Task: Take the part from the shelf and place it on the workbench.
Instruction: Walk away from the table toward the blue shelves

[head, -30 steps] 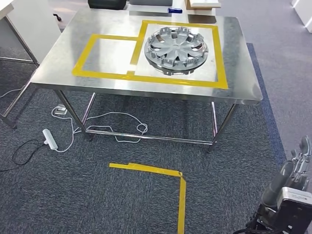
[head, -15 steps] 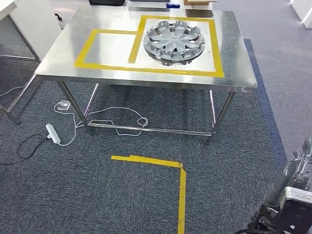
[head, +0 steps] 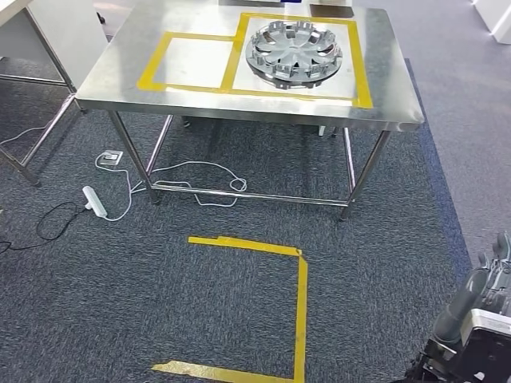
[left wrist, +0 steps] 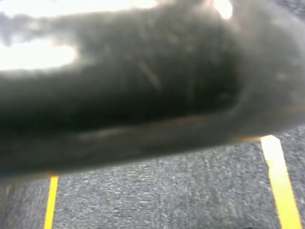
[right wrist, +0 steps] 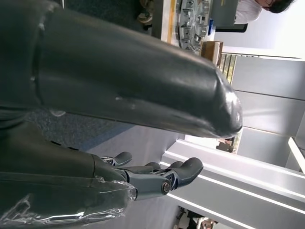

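Grey carpet [head: 180, 319] marked with yellow floor tape [head: 299, 303] lies nearest. At the lower right of the head view hangs the right hand [head: 488, 279], low at the robot's side; in the right wrist view its fingers [right wrist: 187, 169] are spread apart and hold nothing. The left wrist view is taken up by a dark blurred shape over the carpet, so I cannot tell how the left hand's fingers stand.

Farther off stands the steel worktop [head: 386, 88], with white cables [head: 199, 171] trailing on the carpet beneath it. On it, inside the larger of two yellow-taped rectangles [head: 360, 72], lies the part [head: 294, 53], a silver wheel cover, flat and touched by neither hand.

Judging by this, the placing looks done: the part rests on the worktop within its marked area and the right hand is free. Nothing appears left but to stand clear.
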